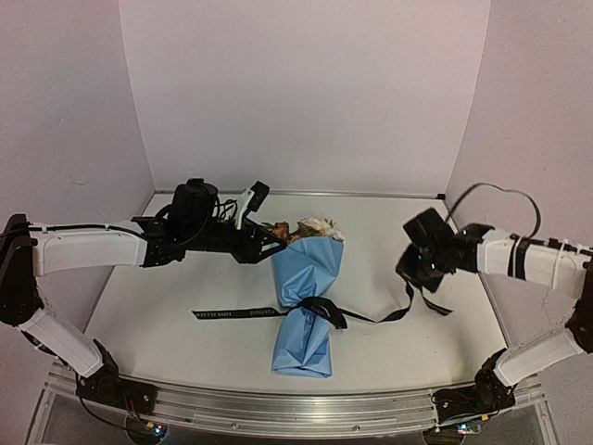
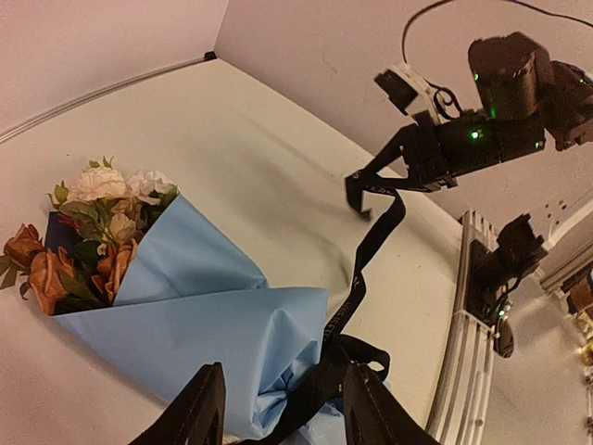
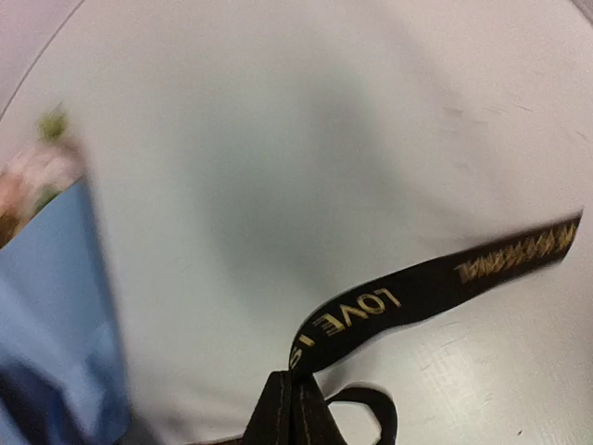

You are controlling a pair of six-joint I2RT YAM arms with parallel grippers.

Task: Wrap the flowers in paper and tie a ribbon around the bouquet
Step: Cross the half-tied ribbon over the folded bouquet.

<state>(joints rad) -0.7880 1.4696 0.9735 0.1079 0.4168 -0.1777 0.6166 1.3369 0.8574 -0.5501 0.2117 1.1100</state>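
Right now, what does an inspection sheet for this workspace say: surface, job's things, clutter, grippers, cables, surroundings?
Surface: white table, no spills seen.
Job's things: bouquet lies flat, flowers at its far end; ribbon is looped around its middle, with one end flat on the left and the other running up to the right gripper.
Clutter: nothing seen.
Grippers: left gripper open, at the bouquet's left side near the flowers; right gripper shut on ribbon, off the table.
Cables: black cable arcs above the right arm, apart from the ribbon.
Surroundings: plain walls on three sides; metal rail at the near edge.
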